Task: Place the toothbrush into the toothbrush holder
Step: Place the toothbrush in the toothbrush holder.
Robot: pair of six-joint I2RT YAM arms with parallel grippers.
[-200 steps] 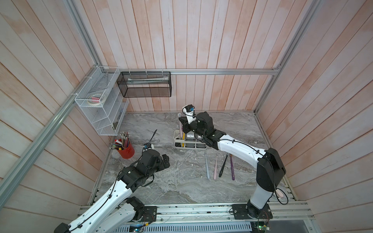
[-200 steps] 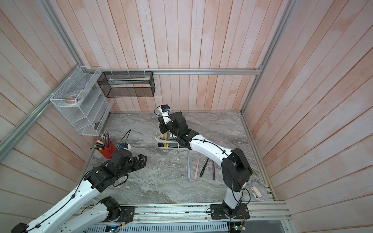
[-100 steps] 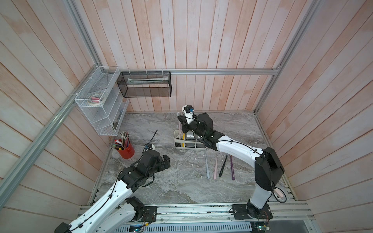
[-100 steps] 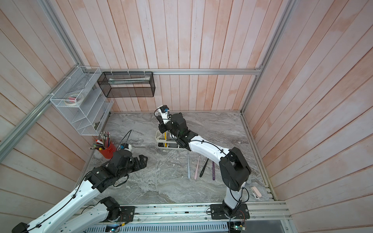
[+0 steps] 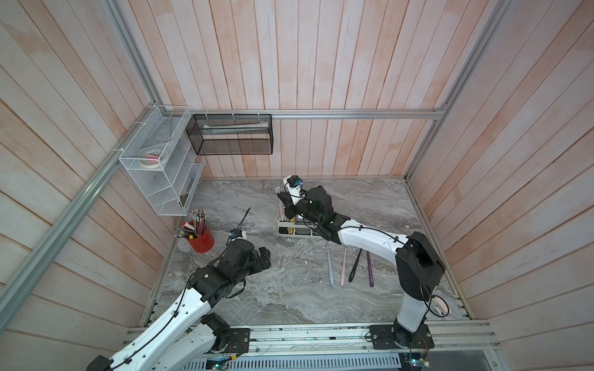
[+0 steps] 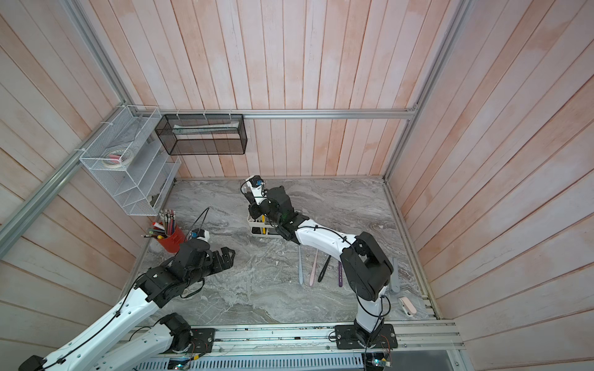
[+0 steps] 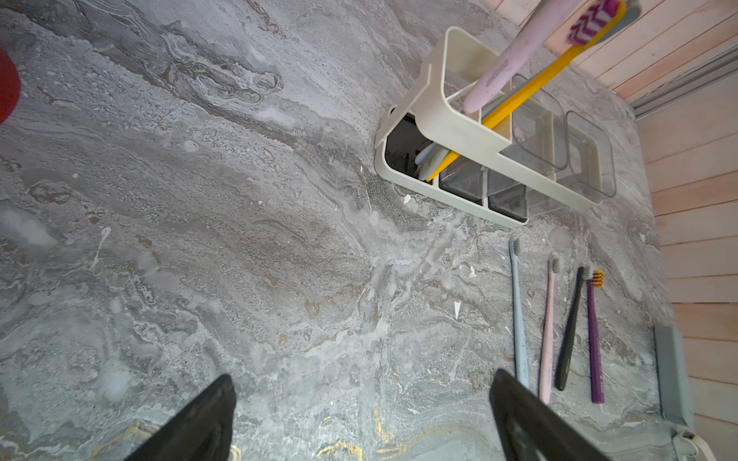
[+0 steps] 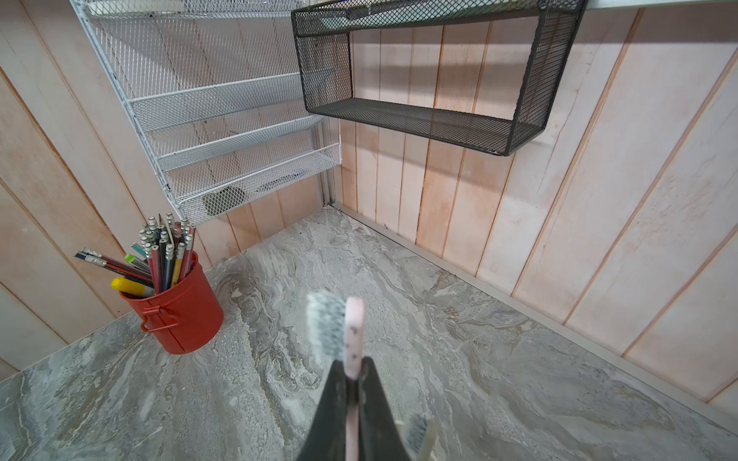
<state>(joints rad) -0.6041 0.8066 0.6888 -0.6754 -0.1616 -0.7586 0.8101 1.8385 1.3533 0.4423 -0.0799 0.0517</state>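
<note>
The right gripper (image 8: 353, 383) is clamped on a slim pale-pink plastic toothbrush (image 8: 354, 339), pinching it just below the grey-white bristle head. The long handle hangs down toward the white oblong plastic toothbrush holder (image 7: 459, 131). Seen from the left wrist, the brush's rounded tail sits right at the mouth of the holder's slotted end. I can't tell whether it has passed the rim. A yellow plastic toothbrush (image 7: 531, 88) leans in the same section, so the opening is partly taken.

I'd judge the brush very light and stiff, with a smooth, narrow handle. That kind of handle can swivel between two flat pads if the tail knocks the divider or the yellow handle. The hold near the neck looks sensible to me, because it leaves the whole handle free to go in tail first and keeps the jaws above the holder. The bristles are the only soft part and not worth gripping. The holder looks light too, so a sideways push might shift it.

The left gripper (image 7: 359, 419) hangs with its jaws spread wide and nothing in them, well apart from the holder. Four more toothbrushes (grey-blue (image 7: 519, 311), pale pink (image 7: 547, 327), black (image 7: 571, 327) and purple (image 7: 594, 339)) lie side by side near the holder, on its robot side.
</note>
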